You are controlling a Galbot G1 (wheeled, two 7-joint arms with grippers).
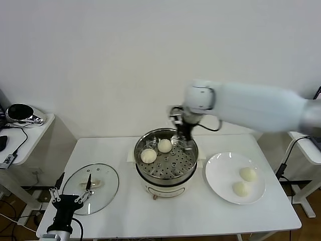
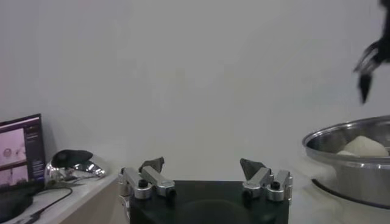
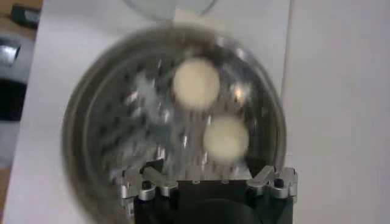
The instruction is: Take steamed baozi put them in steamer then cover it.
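White table: your right gripper (image 1: 183, 142), open and empty, hangs over the steamer (image 1: 166, 176); the remaining baozi (image 1: 248, 173) sit lower right on the plate (image 1: 218, 165).

My right arm (image 1: 261, 108) is blurring across upper right of head view, running off the edge. Steamer (image 3: 177, 122) is smearing in right wrist view, btm rim hiding behind my right gripper (image 3: 210, 176).

text: none legible | labels: none | brands: none | numbers: none | signs: none
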